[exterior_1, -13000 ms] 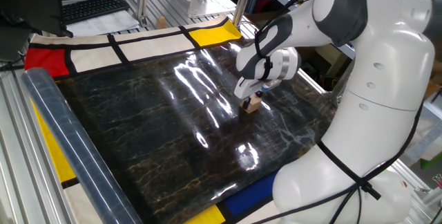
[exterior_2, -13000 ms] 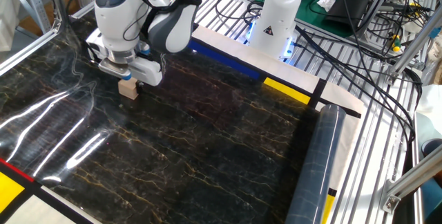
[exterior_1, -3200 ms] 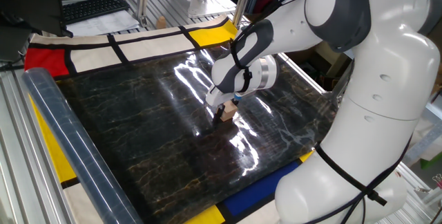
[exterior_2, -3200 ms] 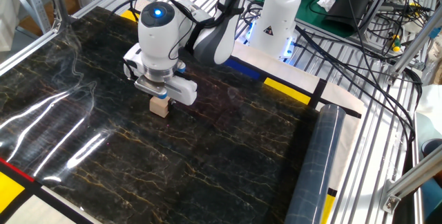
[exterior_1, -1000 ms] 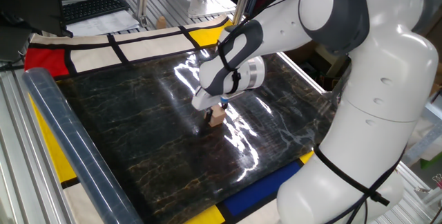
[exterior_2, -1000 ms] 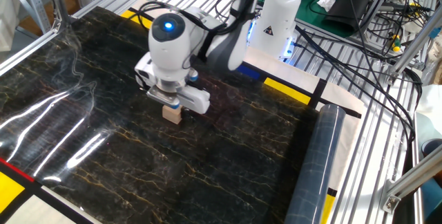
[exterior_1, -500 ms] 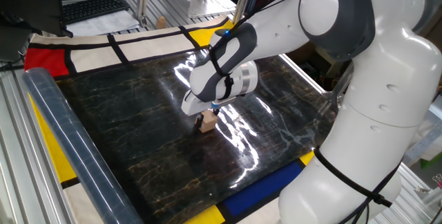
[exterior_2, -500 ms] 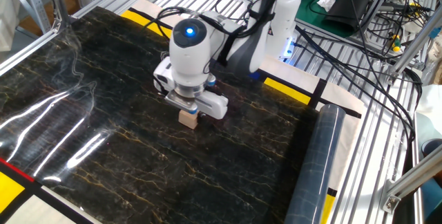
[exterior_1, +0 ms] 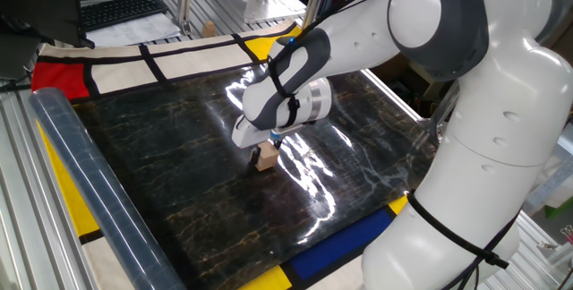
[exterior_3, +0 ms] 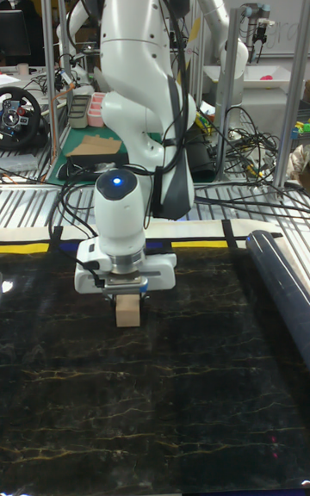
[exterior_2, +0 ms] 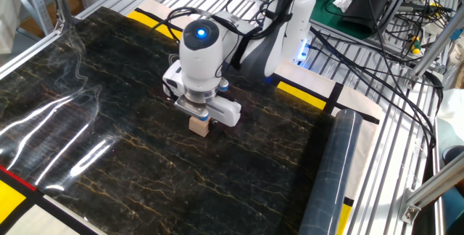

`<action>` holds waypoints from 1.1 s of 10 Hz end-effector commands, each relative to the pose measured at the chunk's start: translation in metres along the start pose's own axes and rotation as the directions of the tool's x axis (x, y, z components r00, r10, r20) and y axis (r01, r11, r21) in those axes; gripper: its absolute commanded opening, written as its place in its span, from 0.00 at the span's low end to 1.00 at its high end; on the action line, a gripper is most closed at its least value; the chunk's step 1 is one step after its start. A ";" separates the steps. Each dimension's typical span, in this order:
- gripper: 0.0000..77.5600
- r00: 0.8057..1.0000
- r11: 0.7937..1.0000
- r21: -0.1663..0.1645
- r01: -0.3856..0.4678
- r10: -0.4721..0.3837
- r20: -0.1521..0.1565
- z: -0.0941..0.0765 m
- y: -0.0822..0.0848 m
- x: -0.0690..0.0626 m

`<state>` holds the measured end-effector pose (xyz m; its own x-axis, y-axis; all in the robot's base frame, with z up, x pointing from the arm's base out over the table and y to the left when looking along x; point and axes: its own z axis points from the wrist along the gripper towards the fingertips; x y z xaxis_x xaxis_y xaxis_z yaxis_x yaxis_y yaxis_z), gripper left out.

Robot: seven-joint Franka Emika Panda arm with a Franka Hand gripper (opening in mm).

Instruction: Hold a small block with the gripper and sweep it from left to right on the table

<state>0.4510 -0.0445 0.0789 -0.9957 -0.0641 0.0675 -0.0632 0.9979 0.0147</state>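
Gripper (exterior_3: 127,294) is clamping the small block (exterior_3: 127,310) between its 2 fingers, pressing it onto the table (exterior_3: 215,393) at centre-left of the tall frame. You are running the sweep stage; next, keep pressure steady while tracking rightward.
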 end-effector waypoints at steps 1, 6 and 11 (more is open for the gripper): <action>0.01 1.000 1.000 0.006 0.002 -0.002 -0.003 -0.008 -0.006 -0.008; 0.01 1.000 1.000 0.019 -0.004 0.004 -0.013 -0.010 -0.007 -0.009; 0.01 0.995 0.995 0.036 0.095 -0.094 -0.024 -0.010 -0.007 -0.009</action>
<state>0.4586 -0.0501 0.0856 -0.9924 -0.0858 0.0887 -0.0876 0.9960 -0.0167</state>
